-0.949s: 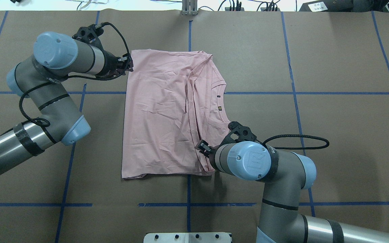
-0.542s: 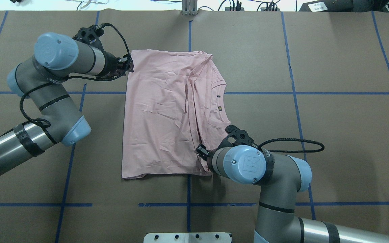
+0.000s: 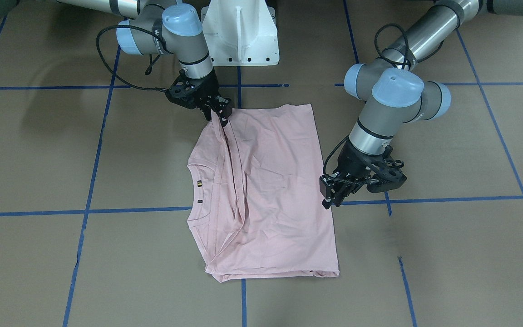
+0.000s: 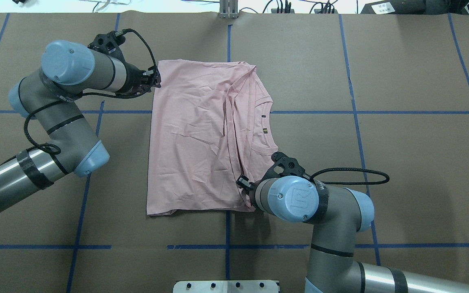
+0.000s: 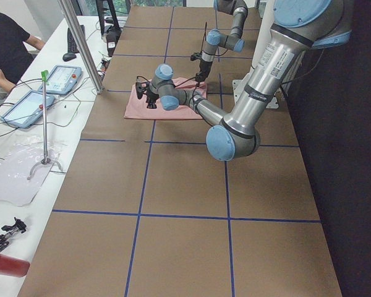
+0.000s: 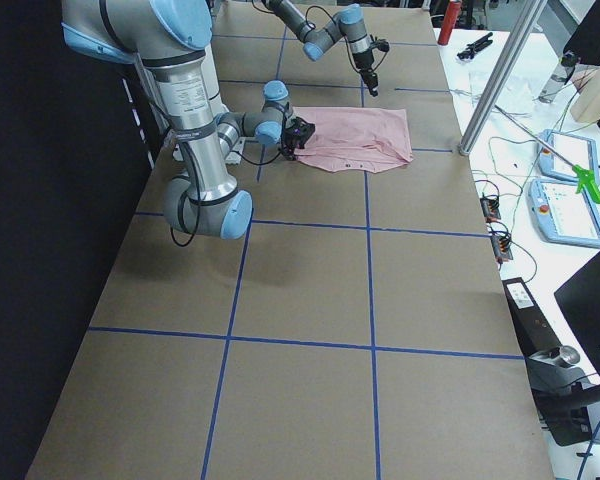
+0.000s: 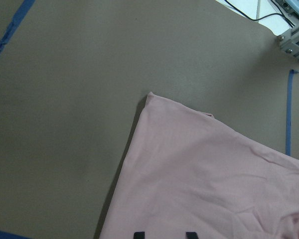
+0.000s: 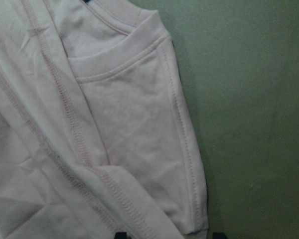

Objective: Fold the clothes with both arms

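Note:
The light pink T-shirt point(image 4: 202, 138) lies folded lengthwise on the brown table, collar to the right in the overhead view; it also shows in the front view point(image 3: 266, 190). My left gripper point(image 4: 156, 79) sits low over the shirt's far left corner point(image 7: 154, 99). Its fingertips point(image 7: 137, 234) stand apart above flat fabric. My right gripper point(image 4: 241, 182) is at the shirt's near right edge beside the folded seam point(image 3: 222, 119). Its fingertips point(image 8: 120, 235) stand apart over the shirt's edge point(image 8: 189, 174). No print shows.
The white pedestal base point(image 3: 241, 34) stands at the robot's side of the table. Blue tape lines point(image 4: 352, 112) grid the brown surface. A metal post point(image 4: 228, 10) stands at the far edge. An operator point(image 5: 6, 49) and tablets point(image 5: 62, 77) are beside the table's far side.
My right arm has shifted slightly left and toward the near edge, bringing its gripper closer over the shirt's near right part. The left arm and the shirt are nearly unchanged.

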